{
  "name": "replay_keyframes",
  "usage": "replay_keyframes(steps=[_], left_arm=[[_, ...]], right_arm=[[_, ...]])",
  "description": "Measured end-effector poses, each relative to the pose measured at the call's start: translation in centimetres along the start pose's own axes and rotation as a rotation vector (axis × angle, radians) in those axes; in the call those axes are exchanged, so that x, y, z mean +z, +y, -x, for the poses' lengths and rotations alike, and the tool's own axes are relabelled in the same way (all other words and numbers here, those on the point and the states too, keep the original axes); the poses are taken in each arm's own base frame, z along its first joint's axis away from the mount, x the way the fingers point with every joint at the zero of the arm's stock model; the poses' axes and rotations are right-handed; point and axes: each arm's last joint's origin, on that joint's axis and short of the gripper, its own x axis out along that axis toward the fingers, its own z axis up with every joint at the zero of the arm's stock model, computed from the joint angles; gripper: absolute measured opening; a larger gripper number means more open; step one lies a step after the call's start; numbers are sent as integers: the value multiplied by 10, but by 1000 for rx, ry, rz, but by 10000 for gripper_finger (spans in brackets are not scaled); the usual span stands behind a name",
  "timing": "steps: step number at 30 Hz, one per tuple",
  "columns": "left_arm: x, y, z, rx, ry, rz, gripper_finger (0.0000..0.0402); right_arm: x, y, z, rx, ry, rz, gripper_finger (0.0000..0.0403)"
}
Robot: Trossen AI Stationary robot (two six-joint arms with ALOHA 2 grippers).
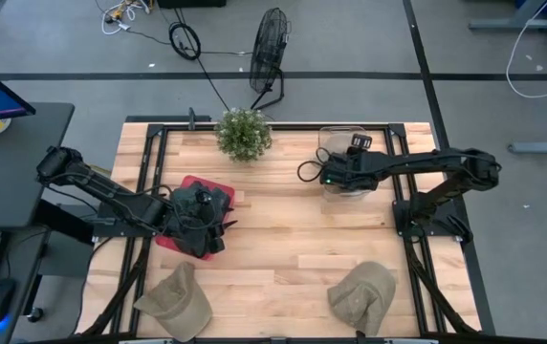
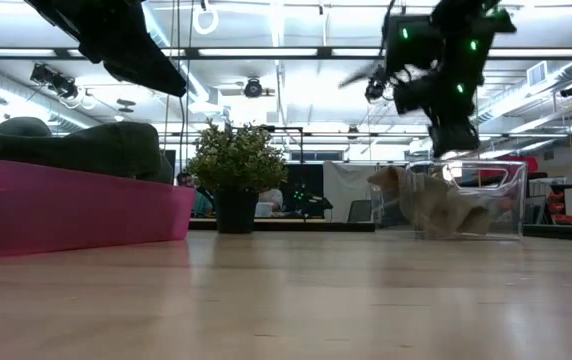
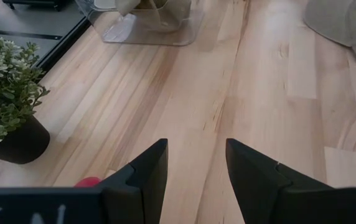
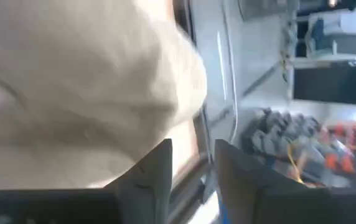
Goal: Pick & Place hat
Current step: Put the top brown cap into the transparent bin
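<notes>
Clear bin (image 1: 346, 162) under the right gripper (image 1: 331, 177), fingers parted, empty above a hat (image 2: 436, 205); left gripper (image 3: 196, 168) open, empty over the red tray (image 1: 189, 183)

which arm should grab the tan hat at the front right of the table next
Right, probably. That hat lies on the right arm's side of the table, and the right gripper hangs open above the clear bin. The left gripper is over the pink bin, nearer the other hat.

Two tan hats (image 1: 176, 298) (image 1: 361, 294) flat at table's near edge.
</notes>
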Motion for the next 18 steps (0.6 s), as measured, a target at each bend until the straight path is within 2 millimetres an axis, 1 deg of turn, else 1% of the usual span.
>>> replay_keyframes(steps=[3, 5, 7, 9, 12, 14, 18], left_arm=[[0, 0, 0, 0, 0, 0, 165], [0, 0, 0, 0, 0, 1, 165], [0, 0, 0, 0, 0, 1, 165], [0, 0, 0, 0, -1, 1, 165], [0, 0, 0, 0, 0, 1, 165], [0, 0, 0, 0, 0, 1, 165], [0, 0, 0, 0, 0, 0, 165]], right_arm=[[17, -5, 14, 82, -112, -50, 137], [29, -6, 19, 196, -209, -93, 145], [39, -7, 21, 313, -303, -127, 150], [46, -9, 19, 350, -363, -139, 153], [51, -14, 13, 329, -382, -181, 151], [53, -17, 8, 366, -389, -198, 148], [50, -19, -4, 448, -325, -252, 144]])
